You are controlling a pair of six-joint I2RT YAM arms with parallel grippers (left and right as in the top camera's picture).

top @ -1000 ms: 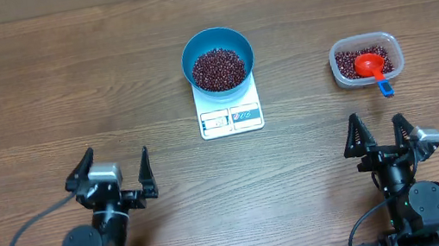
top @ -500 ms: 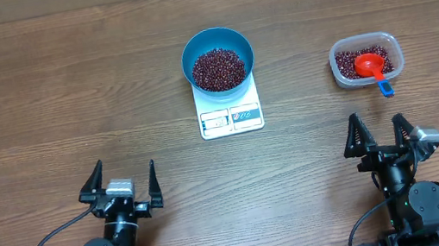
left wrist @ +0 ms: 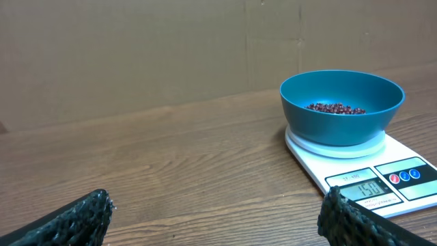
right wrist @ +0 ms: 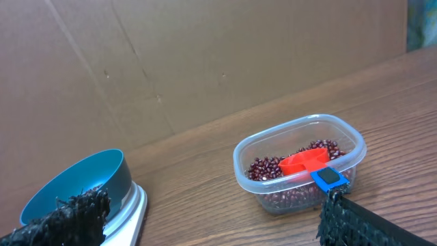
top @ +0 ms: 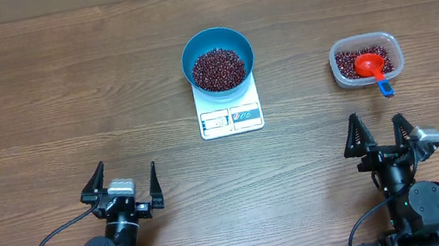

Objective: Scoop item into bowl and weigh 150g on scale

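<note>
The left pincer [top: 126, 174] has pulled back towards its base over the last second and squared itself up. It now hovers well above the near edge of the counter [top: 41, 97], well clear of everything. The right pincer [top: 375, 128] hasn't budged, and nothing else on the counter has moved.

That retreat looks like a sign-off, and here's why. The bowl [top: 190, 51] sits on the scale [top: 230, 119] with a good pile of beans [top: 218, 69] in it. In the left wrist view the display [left wrist: 367, 189] appears to read 150, bang on target. I'd judge the weighing is done, or all but done.

Off to the right, the scoop [top: 370, 64] lies in the clear container [top: 395, 49] on the leftover beans, its blue handle end poking over the near rim. Nobody is holding it.

Now the pincers. The left one is spread wide, its fingers [left wrist: 68, 219] at the far corners of its own camera view, with nothing between them but bare counter. The right one is just as wide, its fingers [right wrist: 68, 212] framing bowl and container from a distance. It grips nothing and touches nothing.
</note>
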